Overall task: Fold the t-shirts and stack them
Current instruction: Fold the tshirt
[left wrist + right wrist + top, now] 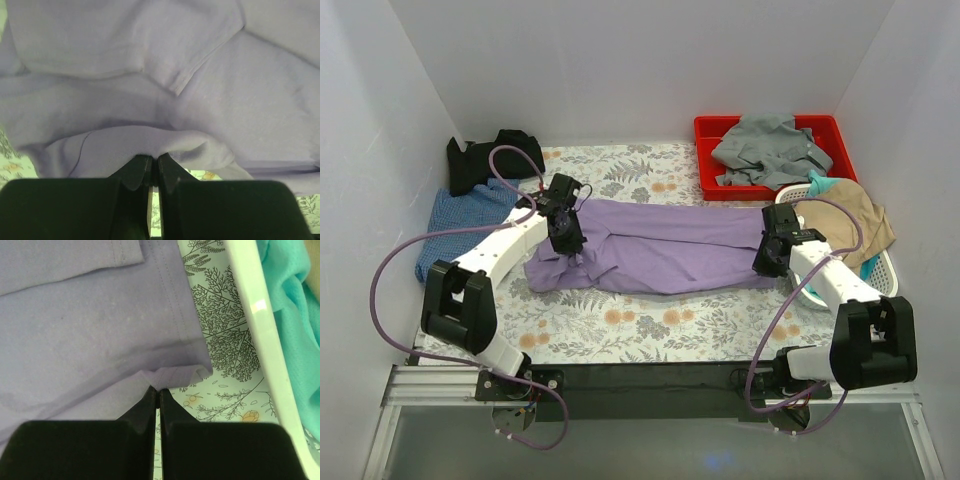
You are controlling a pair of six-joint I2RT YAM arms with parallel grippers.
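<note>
lilac t-shirt [660, 250] lies stretched as a long band across the middle of the table, one sleeve flap turned over on top. it reads as part-folded lengthwise, not finished. left gripper [567, 240] is pinched tight on a raised fold at the shirt's left end. right gripper [772, 255] is closed on the hem corner at the right end, just beside the white basket [880, 275]. blue check t-shirt [455, 225] sits at the far left edge, with the black t-shirt [490, 160] bunched behind it in the corner, the two touching. cannot tell if either is properly folded. no stack of three yet; my estimate is under halfway. surface is a floral tablecloth [640, 325]. red bin [705, 130] at back right holds grey cloth [765, 150]. the basket holds tan cloth [850, 215] and teal cloth [292, 300]. plain white walls [640, 70] on three sides.
</note>
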